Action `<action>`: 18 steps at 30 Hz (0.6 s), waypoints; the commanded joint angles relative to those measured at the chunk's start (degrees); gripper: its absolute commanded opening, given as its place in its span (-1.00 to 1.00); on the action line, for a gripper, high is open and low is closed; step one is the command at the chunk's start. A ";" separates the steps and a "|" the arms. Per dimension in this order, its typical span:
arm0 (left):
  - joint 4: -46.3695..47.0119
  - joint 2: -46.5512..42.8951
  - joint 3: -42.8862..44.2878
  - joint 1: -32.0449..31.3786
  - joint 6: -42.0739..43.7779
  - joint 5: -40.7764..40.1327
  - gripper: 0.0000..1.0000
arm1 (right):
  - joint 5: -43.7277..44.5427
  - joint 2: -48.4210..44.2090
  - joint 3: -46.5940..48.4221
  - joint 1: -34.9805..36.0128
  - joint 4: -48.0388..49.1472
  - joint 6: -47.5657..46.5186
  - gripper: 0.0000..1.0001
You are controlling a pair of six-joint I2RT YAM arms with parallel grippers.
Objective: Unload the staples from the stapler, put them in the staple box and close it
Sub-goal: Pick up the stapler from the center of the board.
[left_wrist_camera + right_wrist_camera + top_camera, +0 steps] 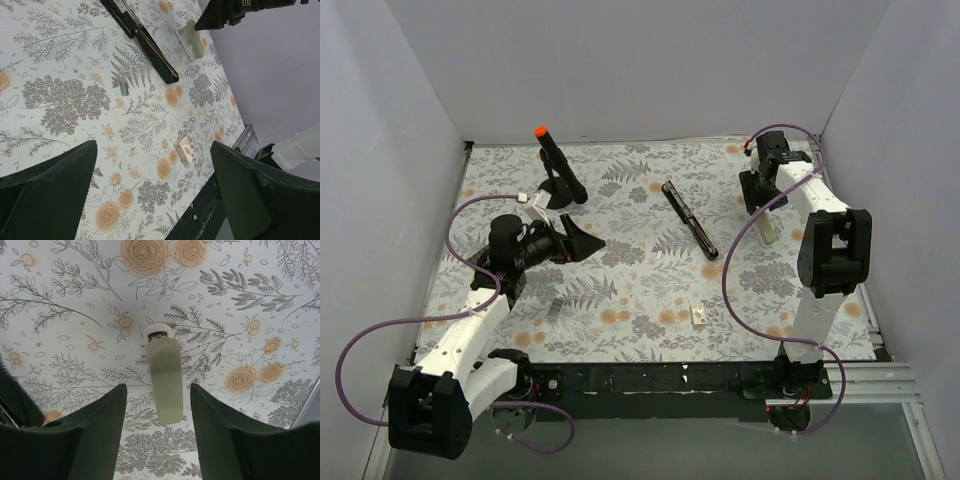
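Observation:
The stapler (690,220) is a slim black bar lying opened out flat on the flowered mat, right of centre. It also shows at the top of the left wrist view (145,42), with a silvery inner strip. My left gripper (585,243) is open and empty, left of the stapler and apart from it; the left wrist view shows its fingers spread wide (152,147) above bare mat. My right gripper (760,205) is open at the far right. In the right wrist view (157,390) its fingers flank a pale green oblong piece (162,375) lying on the mat, not touching it.
A black post with an orange tip (556,160) stands on a round base at the back left. A small white box (700,316) lies near the front edge, also in the left wrist view (185,150). Small grey pieces lie on the mat (552,310) (123,88). White walls enclose three sides.

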 commanded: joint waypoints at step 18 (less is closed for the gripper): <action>-1.12 0.37 0.85 -0.31 1.53 -1.68 0.89 | -9.23 6.11 2.63 -4.92 1.02 -4.39 -0.16</action>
